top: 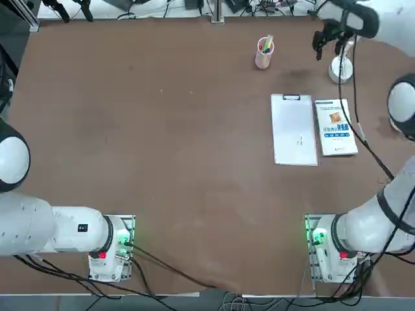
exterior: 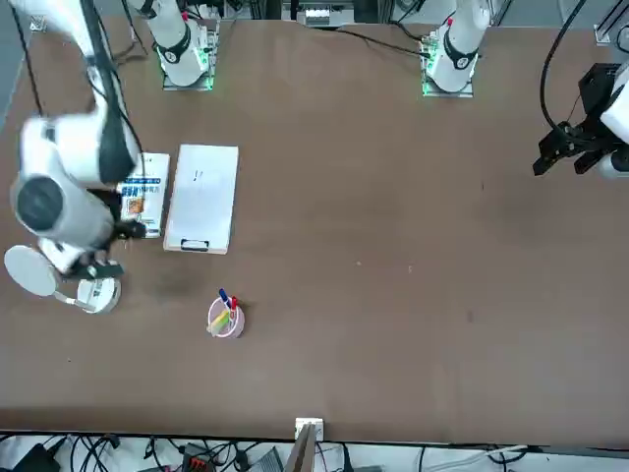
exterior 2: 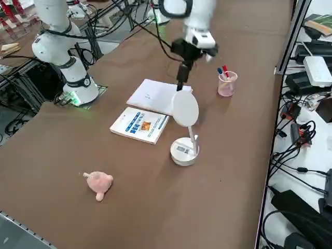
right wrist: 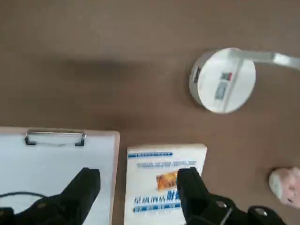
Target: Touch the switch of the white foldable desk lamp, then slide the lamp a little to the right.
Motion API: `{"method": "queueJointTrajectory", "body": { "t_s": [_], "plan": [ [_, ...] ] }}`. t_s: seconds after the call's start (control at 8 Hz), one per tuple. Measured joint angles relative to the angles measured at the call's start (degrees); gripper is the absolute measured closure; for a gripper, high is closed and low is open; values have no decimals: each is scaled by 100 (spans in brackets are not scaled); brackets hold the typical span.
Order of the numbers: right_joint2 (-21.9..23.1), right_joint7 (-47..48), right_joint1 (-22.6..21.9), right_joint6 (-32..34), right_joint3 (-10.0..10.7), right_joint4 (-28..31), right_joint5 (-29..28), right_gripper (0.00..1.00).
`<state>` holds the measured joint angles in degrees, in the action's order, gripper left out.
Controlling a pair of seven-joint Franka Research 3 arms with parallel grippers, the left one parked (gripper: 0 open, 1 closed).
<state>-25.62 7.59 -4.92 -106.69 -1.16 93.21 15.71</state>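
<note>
Presently, right claw (right wrist: 138, 187): fingers spread wide, holding nothing, raised above the brown table (top: 162, 162); white foldable desk lamp (right wrist: 224, 80) stands just ahead of it, untouched; beneath the fingers, a white clipboard (right wrist: 56, 164) and blue-and-white booklet (right wrist: 164, 180), its print illegible; pink pen cup (top: 264, 53) nearby; pink soft toy (exterior 2: 98, 184) beyond the lamp.

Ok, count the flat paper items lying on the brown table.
2: a white clipboard with a metal clip, and a white-and-blue booklet right beside it, nearer the white desk lamp. None seem hidden.
</note>
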Motion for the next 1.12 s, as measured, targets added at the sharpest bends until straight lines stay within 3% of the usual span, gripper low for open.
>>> {"method": "queueJointTrajectory", "body": {
  "t_s": [0.5,1.12],
  "plan": [
    [-771,239,44,-918,114,26,777,0],
    [-888,365,230,-2316,360,582,1238,0]
  ]
}}
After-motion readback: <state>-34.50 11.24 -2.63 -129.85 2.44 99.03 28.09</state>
